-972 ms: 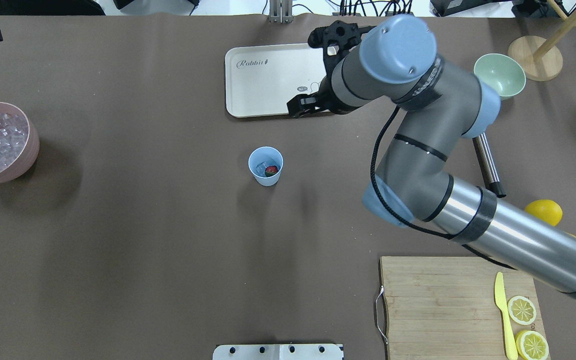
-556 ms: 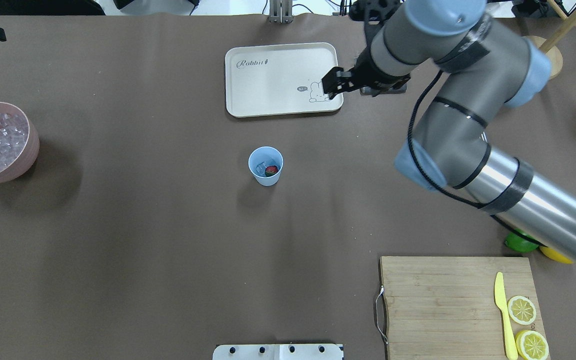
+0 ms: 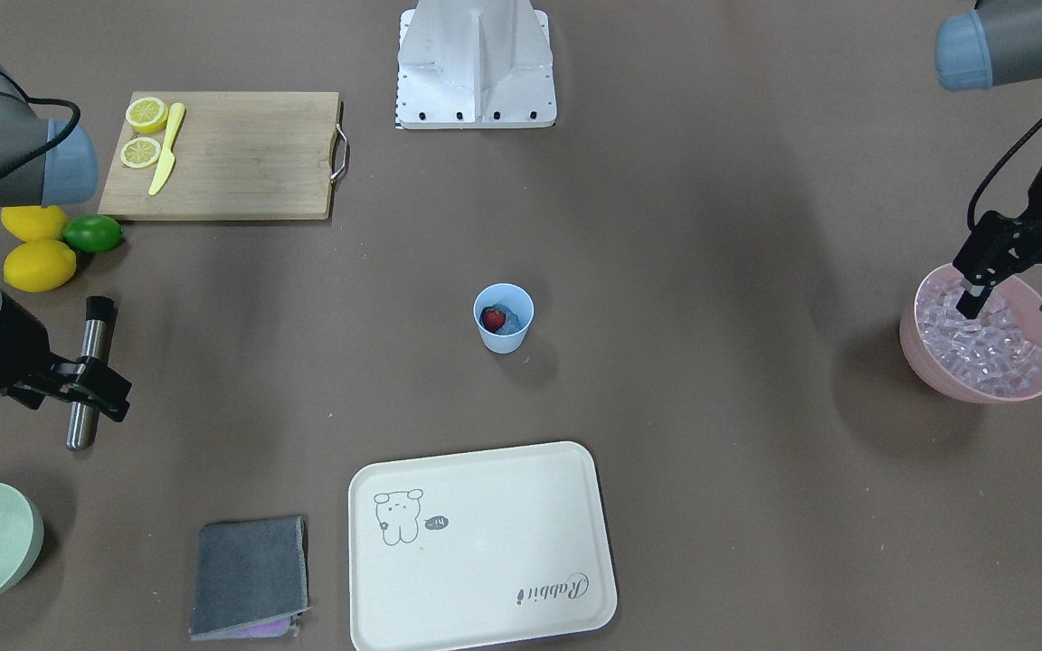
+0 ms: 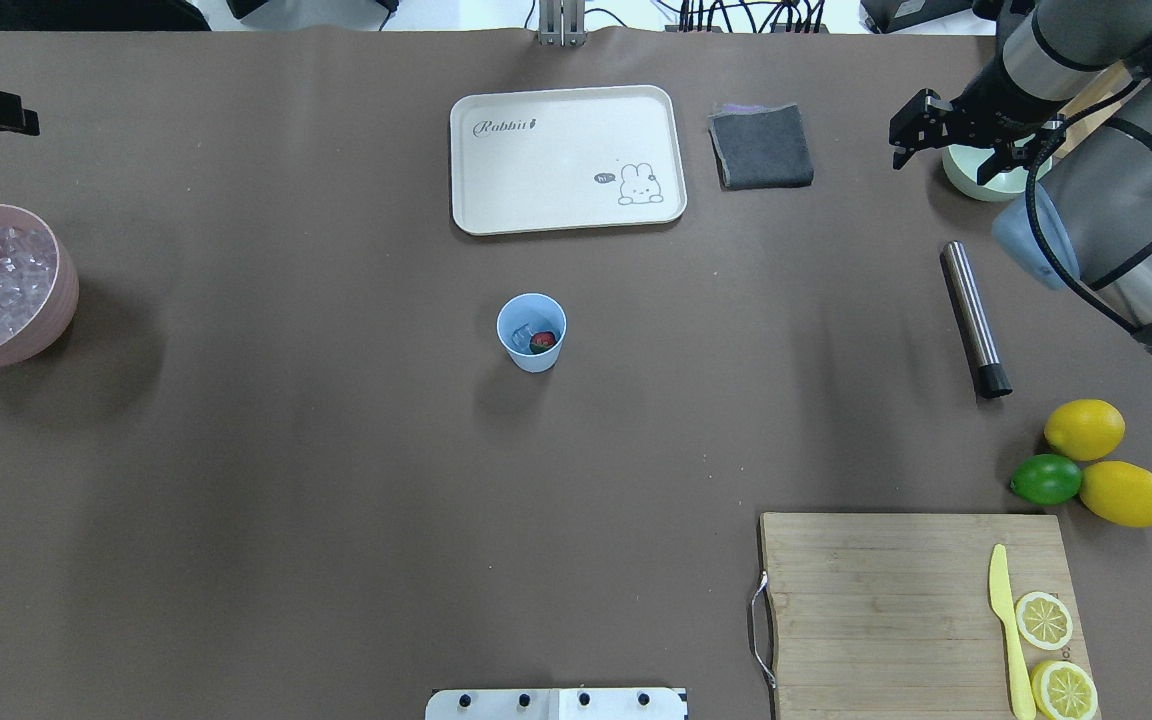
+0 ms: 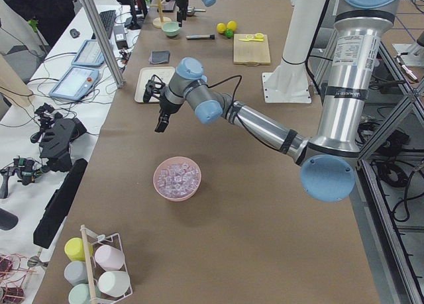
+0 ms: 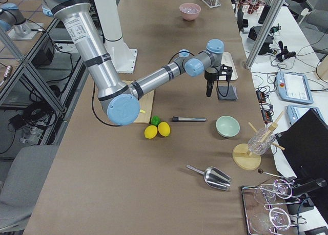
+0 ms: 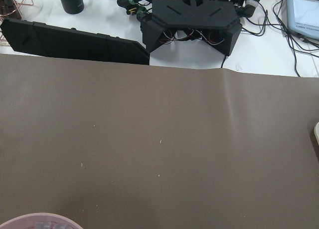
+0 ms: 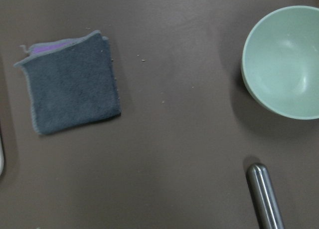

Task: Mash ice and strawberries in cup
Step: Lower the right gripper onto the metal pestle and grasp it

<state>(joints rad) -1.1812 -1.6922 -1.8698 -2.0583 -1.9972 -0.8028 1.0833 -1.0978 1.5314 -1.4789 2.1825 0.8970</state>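
Right arm: enters the overhead frame from the right edge and runs up to the upper right corner; wrist folded so the right hand (image 4: 941,160) points straight down, well above the tabletop (image 4: 286,450)
Right hand position: upper right of the overhead frame, between the grey cloth (image 4: 761,147) and the pale green bowl (image 4: 976,188), overlapping the bowl's rim in that view
Right hand state: fingers spread wide, nothing between them
Left arm: long reach out from the base in the left side view, wrist turned down; left hand (image 3: 1012,303) hangs fingers-down, clear of the tabletop
Left hand position: right edge of the front-facing frame, fingertips overlapping the upper rim of the pink bowl (image 3: 923,362); in the side view it hangs beyond the bowl, not inside it
Left hand state: fingers wide apart, holding nothing
Cup (image 4: 532,335): centre of the overhead frame, upright, long axis vertical, mouth up, narrow base on the tabletop, well apart from both hands
Strawberry (image 4: 542,341): inside the cup, toward its lower right wall in the overhead view; too small to tell which way the green top points
Ice (image 4: 524,330): one clear piece in the cup beside the strawberry; a heap of cubes fills the pink bowl
Steel rod (image 4: 974,318): lies flat on the tabletop, lower in the overhead frame than the right hand; long axis near top-to-bottom, black end toward the lemons (image 4: 1086,428)
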